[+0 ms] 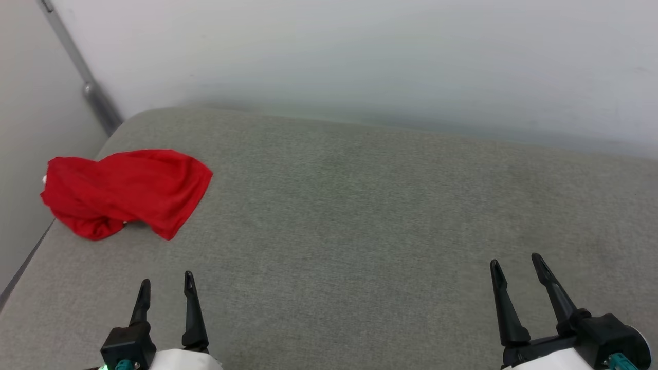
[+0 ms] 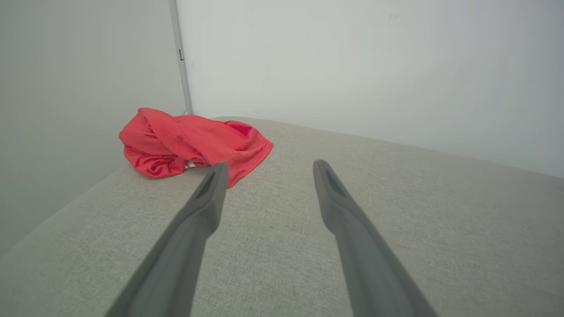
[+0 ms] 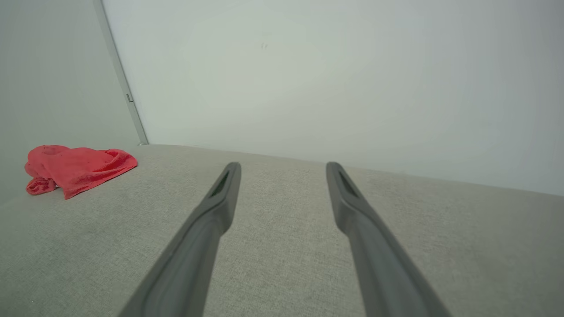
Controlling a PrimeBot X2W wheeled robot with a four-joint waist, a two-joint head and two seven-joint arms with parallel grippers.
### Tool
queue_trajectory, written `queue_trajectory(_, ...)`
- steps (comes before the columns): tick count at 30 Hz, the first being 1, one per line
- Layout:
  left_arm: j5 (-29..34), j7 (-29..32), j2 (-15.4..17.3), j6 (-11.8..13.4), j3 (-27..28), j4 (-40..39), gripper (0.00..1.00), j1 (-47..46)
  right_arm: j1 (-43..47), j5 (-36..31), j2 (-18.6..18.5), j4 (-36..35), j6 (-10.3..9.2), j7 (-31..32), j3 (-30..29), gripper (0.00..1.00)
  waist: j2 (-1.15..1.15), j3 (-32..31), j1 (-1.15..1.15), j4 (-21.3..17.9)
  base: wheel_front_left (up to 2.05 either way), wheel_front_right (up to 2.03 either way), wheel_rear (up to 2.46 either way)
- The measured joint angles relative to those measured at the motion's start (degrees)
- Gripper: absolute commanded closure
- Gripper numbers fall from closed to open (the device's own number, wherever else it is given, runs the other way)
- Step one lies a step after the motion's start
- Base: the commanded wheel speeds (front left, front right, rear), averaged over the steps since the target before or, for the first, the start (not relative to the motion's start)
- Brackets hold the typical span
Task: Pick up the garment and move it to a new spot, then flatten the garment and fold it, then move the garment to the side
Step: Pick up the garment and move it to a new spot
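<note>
Grey fabric surface (image 1: 360,216) meets pale walls; the garment (image 1: 126,191) lies crumpled at its far left corner. Left gripper (image 1: 167,288) and right gripper (image 1: 516,263) rest wide apart, holding nothing. Step 1, pickup, hasn't begun; next, the left arm likely must reach forward to the shirt.

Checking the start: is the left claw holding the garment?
No, the open left claw is empty, apart from the crumpled garment.
</note>
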Motion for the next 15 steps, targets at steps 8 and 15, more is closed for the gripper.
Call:
queue_trajectory(8,-0.81,0.0,0.0,-0.02,1.71,-0.24,0.0,0.15,0.4,-0.05,0.0,-0.12,0.0,0.0,0.47,0.0,0.0,-0.11,0.0,7.08,0.0,0.0,0.0)
queue_trajectory(15,-1.34,0.0,0.0,0.02,3.13,-0.77,0.0,0.77,0.49,-0.38,0.0,-0.1,0.0,0.0,0.98,0.0,0.0,-0.4,0.0,13.13,0.0,0.0,0.0)
